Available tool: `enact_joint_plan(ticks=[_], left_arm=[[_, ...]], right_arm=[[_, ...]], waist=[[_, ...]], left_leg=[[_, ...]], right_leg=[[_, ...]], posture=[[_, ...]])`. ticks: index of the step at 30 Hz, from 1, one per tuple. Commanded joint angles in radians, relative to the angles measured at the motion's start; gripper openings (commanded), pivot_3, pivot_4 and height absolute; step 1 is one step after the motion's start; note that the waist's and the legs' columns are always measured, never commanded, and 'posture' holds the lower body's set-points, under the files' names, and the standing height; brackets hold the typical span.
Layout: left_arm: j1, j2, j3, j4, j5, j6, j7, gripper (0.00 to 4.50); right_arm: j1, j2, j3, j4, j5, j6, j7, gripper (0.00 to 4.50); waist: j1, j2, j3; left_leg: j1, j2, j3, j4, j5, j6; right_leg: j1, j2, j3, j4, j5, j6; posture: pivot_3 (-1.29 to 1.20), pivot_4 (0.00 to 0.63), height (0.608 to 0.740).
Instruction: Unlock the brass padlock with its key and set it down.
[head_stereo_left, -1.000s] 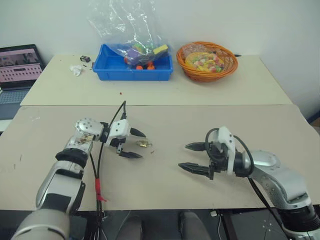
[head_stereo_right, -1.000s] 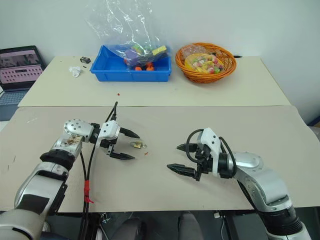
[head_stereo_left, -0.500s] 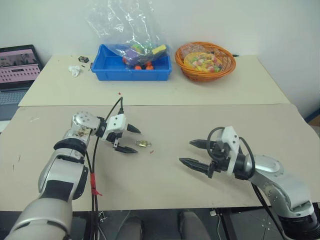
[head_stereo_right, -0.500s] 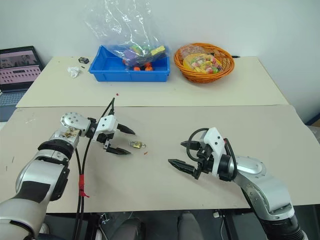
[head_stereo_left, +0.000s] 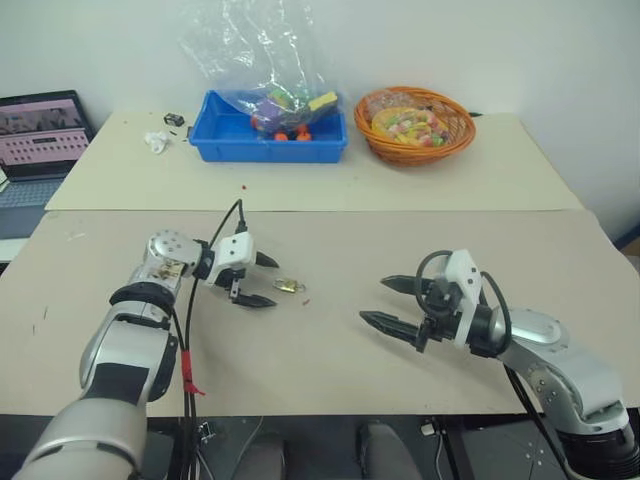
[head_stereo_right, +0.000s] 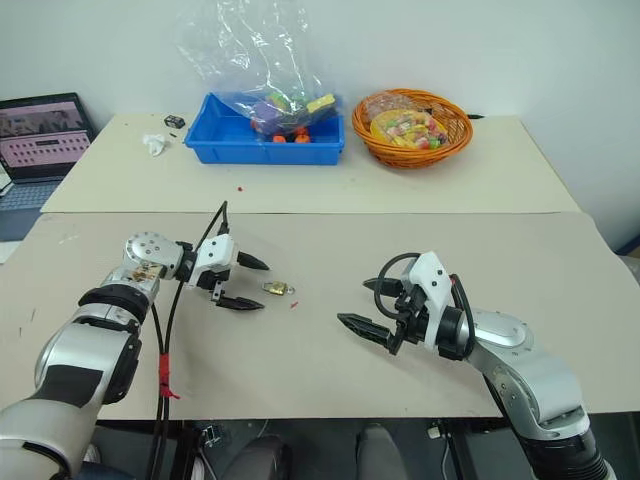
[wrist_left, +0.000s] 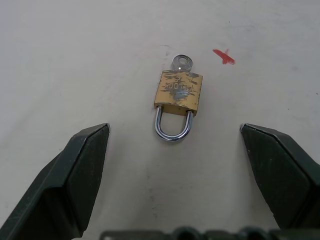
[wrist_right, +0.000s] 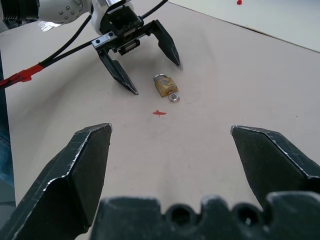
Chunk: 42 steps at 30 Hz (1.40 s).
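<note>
My left end effector (head_stereo_left: 262, 280) sits left of centre in the left eye view, just above the beige tabletop (head_stereo_left: 330, 350), its two black fingers spread wide and holding nothing. The brass padlock (wrist_left: 178, 93) lies flat on the tabletop just beyond those fingertips, at the centre of the left wrist view, its silvery shackle closed and pointing toward me. The key (wrist_left: 182, 62) shows at the far end of the padlock body, touching it. A small red mark (wrist_left: 223, 56) lies near the key. My right end effector (head_stereo_left: 388, 302), lower right of centre, is also wide apart and empty, well apart from the padlock.
</note>
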Motion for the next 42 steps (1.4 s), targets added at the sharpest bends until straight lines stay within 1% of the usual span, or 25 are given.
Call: enact_joint_plan(ticks=[1, 10, 13, 14, 16, 17, 18, 19, 21, 30, 35, 36, 40, 42], left_arm=[[-0.023, -0.038, -0.004, 0.012, 0.028, 0.019, 0.029, 4.48], [-0.034, -0.039, -0.002, 0.027, 0.055, 0.023, 0.039, 4.48], [-0.037, -0.036, -0.001, 0.029, 0.058, 0.021, 0.04, 3.71], [-0.038, -0.035, 0.0, 0.029, 0.059, 0.021, 0.041, 3.4], [-0.039, -0.035, 0.0, 0.029, 0.06, 0.021, 0.041, 2.71], [-0.039, -0.034, 0.0, 0.029, 0.061, 0.02, 0.041, 2.26], [-0.039, -0.034, 0.0, 0.029, 0.061, 0.02, 0.041, 1.93], [-0.039, -0.035, 0.001, 0.029, 0.061, 0.021, 0.041, 1.47], [-0.038, -0.035, 0.003, 0.028, 0.062, 0.021, 0.042, 0.83], [-0.032, -0.037, 0.021, 0.021, 0.052, 0.022, 0.066, 0.82], [-0.015, -0.058, 0.089, -0.039, -0.021, -0.038, 0.099, 0.82], [-0.008, -0.065, 0.106, -0.064, -0.042, -0.057, 0.109, 0.82], [0.09, -0.084, 0.138, -0.274, -0.089, -0.233, 0.204, 0.82], [0.155, -0.058, 0.127, -0.397, -0.05, -0.336, 0.278, 0.82]], right_arm=[[-0.005, 0.002, -0.039, -0.035, 0.013, -0.019, -0.009, 4.5], [0.008, 0.005, -0.056, -0.045, 0.017, -0.02, -0.025, 4.5], [0.012, 0.005, -0.063, -0.043, 0.017, -0.022, -0.028, 4.5], [0.013, 0.005, -0.064, -0.042, 0.017, -0.022, -0.028, 4.5], [0.014, 0.006, -0.063, -0.043, 0.016, -0.022, -0.028, 4.5], [0.014, 0.007, -0.064, -0.043, 0.017, -0.023, -0.028, 4.5], [0.014, 0.008, -0.063, -0.043, 0.017, -0.024, -0.029, 4.5], [0.014, 0.01, -0.063, -0.043, 0.017, -0.024, -0.03, 4.5], [0.017, 0.011, -0.064, -0.045, 0.017, -0.024, -0.031, 4.5], [0.022, 0.016, -0.063, -0.051, 0.012, -0.022, -0.043, 4.5], [0.011, 0.023, -0.044, -0.056, -0.003, -0.02, -0.063, 4.5], [0.01, 0.024, -0.042, -0.061, -0.003, -0.019, -0.067, 4.5], [-0.003, 0.036, -0.029, -0.06, -0.011, -0.018, -0.084, 4.5], [-0.033, 0.049, -0.008, -0.055, -0.031, -0.011, -0.108, 4.5]], waist=[[0.008, 0.0, 0.0], [0.014, 0.0, 0.0], [0.014, 0.0, 0.0], [0.014, 0.0, 0.0], [0.013, 0.0, 0.0], [0.013, 0.0, 0.0], [0.012, 0.0, 0.0], [0.011, 0.0, 0.0], [0.011, 0.0, 0.0], [0.011, 0.0, 0.0], [0.01, 0.0, 0.0], [0.01, 0.0, 0.0], [0.009, 0.0, 0.0], [0.004, 0.0, 0.0]], left_leg=[[0.0, 0.0, 0.0, 0.0, 0.0, 0.0], [0.0, 0.0, 0.0, 0.001, 0.0, 0.0], [0.0, 0.0, 0.0, 0.001, 0.0, 0.0], [0.0, 0.0, 0.0, 0.001, 0.0, 0.0], [0.0, 0.0, 0.0, 0.001, 0.0, 0.0], [0.0, 0.0, 0.0, 0.002, 0.0, 0.0], [0.0, 0.0, 0.0, 0.002, 0.0, 0.0], [0.0, 0.0, 0.0, 0.002, 0.0, 0.0], [0.001, 0.0, 0.0, 0.002, 0.0, 0.0], [0.001, 0.0, 0.0, 0.002, 0.0, 0.0], [0.0, 0.0, 0.0, 0.002, 0.0, 0.0], [-0.001, 0.0, 0.0, 0.002, 0.0, 0.0], [-0.003, 0.0, 0.0, 0.002, 0.0, 0.0], [-0.004, 0.0, 0.0, 0.002, 0.0, 0.0]], right_leg=[[0.0, 0.0, 0.0, 0.0, 0.0, 0.0], [0.0, 0.0, 0.0, 0.0, 0.0, 0.0], [0.0, 0.0, 0.0, 0.001, 0.0, 0.0], [0.0, 0.0, 0.0, 0.001, 0.0, 0.0], [0.0, 0.0, 0.0, 0.001, 0.0, 0.0], [0.0, 0.0, 0.0, 0.001, 0.0, 0.0], [0.0, 0.0, 0.0, 0.001, 0.0, 0.0], [0.0, 0.0, 0.0, 0.002, 0.0, 0.0], [0.0, 0.0, 0.0, 0.002, 0.0, 0.0], [0.0, 0.0, 0.0, 0.002, 0.0, 0.0], [-0.001, 0.0, 0.0, 0.002, 0.0, 0.0], [-0.002, 0.0, 0.0, 0.002, 0.0, 0.0], [-0.003, 0.0, 0.0, 0.002, 0.0, 0.0], [-0.004, 0.0, 0.001, 0.001, 0.0, 0.001]], posture=[[0.0, 0.15, 0.74], [0.0, 0.15, 0.74], [0.0, 0.15, 0.74], [0.0, 0.15, 0.74], [0.0, 0.15, 0.74], [0.0, 0.15, 0.74], [0.0, 0.15, 0.74], [0.0, 0.15, 0.74], [0.0, 0.15, 0.74], [0.0, 0.15, 0.74], [0.0, 0.15, 0.74], [0.0, 0.15, 0.74], [0.0, 0.15, 0.74], [0.0, 0.15, 0.74]])
